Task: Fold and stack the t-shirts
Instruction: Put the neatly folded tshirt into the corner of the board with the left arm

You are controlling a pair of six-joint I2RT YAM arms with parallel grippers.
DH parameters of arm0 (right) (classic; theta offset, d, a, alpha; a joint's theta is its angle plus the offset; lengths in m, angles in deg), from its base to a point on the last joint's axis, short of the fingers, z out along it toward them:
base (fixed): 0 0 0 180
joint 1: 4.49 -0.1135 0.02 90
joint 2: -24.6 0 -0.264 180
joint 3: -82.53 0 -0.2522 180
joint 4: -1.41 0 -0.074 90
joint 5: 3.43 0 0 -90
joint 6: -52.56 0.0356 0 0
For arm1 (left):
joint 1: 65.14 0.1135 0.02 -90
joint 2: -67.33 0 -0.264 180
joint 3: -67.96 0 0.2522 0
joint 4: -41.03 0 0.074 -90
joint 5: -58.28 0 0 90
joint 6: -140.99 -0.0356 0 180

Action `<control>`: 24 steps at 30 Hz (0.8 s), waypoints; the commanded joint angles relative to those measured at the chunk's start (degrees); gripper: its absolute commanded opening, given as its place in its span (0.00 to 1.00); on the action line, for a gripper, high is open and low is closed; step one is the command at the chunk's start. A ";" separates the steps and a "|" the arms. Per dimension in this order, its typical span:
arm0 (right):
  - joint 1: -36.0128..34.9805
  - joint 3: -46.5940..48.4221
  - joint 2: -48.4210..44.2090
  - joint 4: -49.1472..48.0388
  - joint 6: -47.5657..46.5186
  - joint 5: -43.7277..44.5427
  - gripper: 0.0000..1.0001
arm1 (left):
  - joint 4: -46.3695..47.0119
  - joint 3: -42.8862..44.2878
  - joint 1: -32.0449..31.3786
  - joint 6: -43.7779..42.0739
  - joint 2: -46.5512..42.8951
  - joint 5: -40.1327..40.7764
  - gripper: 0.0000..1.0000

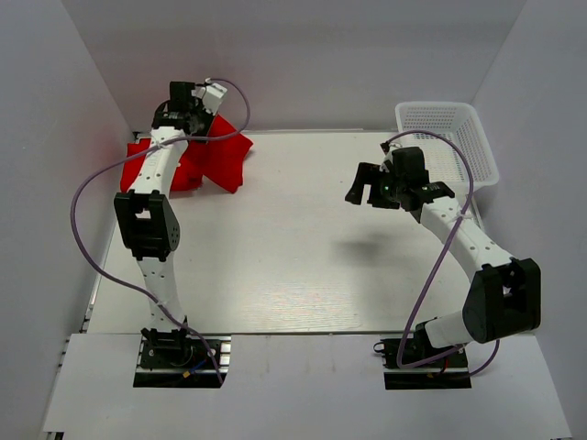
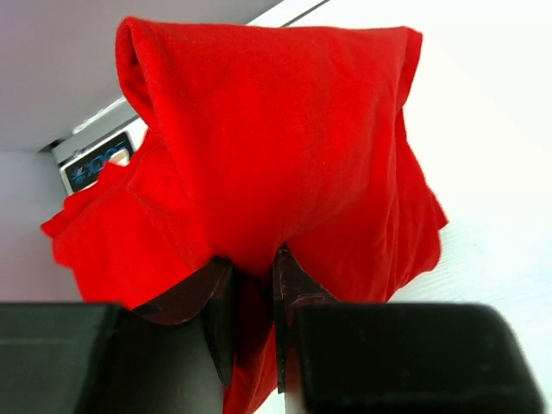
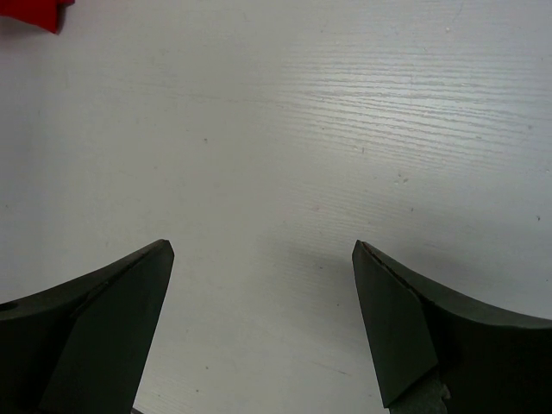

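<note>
A heap of bright red t-shirts (image 1: 216,161) lies at the back left of the white table. My left gripper (image 1: 190,103) hovers over the heap, shut on a bunch of red t-shirt cloth. In the left wrist view the t-shirt (image 2: 276,138) drapes from the left gripper (image 2: 254,257), its fabric pinched between the two dark fingers. My right gripper (image 1: 369,191) hangs above the table's right half, wide open and empty. In the right wrist view only bare table shows between the right gripper (image 3: 263,247) fingers, with a red t-shirt corner (image 3: 34,12) at the top left.
A white plastic mesh basket (image 1: 455,137) stands at the back right corner, just behind my right arm. White walls close in the table on the left, back and right. Purple cables loop off both arms.
</note>
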 commanded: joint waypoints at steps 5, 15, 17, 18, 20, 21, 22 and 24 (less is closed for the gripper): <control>0.27 3.12 2.00 1.09 1.21 0.53 0.90 | -1.61 5.71 3.82 -1.65 -4.35 -2.15 0.00; 0.10 7.86 7.01 3.37 1.13 -1.93 0.90 | -1.34 6.77 8.49 -1.65 -6.56 -3.47 0.00; 0.19 8.39 7.71 3.55 1.21 -1.93 0.90 | -1.34 7.30 9.02 -1.65 -6.56 -4.18 0.00; 0.10 8.65 8.41 3.63 1.48 -2.02 0.90 | -1.34 8.34 9.63 -1.12 -6.56 -5.05 0.00; -0.08 9.97 9.64 4.07 1.48 -2.89 0.90 | -1.86 10.54 10.25 -1.12 -6.03 -6.54 0.00; 0.01 10.58 10.52 4.08 1.74 -3.24 0.90 | -1.87 10.55 10.77 -0.51 -6.03 -6.55 0.00; 0.18 10.85 10.70 4.25 1.66 -3.77 0.90 | -1.87 11.16 11.30 -0.50 -6.03 -7.33 0.00; 0.10 11.29 11.23 4.16 2.00 -3.86 0.90 | -1.87 11.17 11.91 -0.50 -6.55 -7.95 0.00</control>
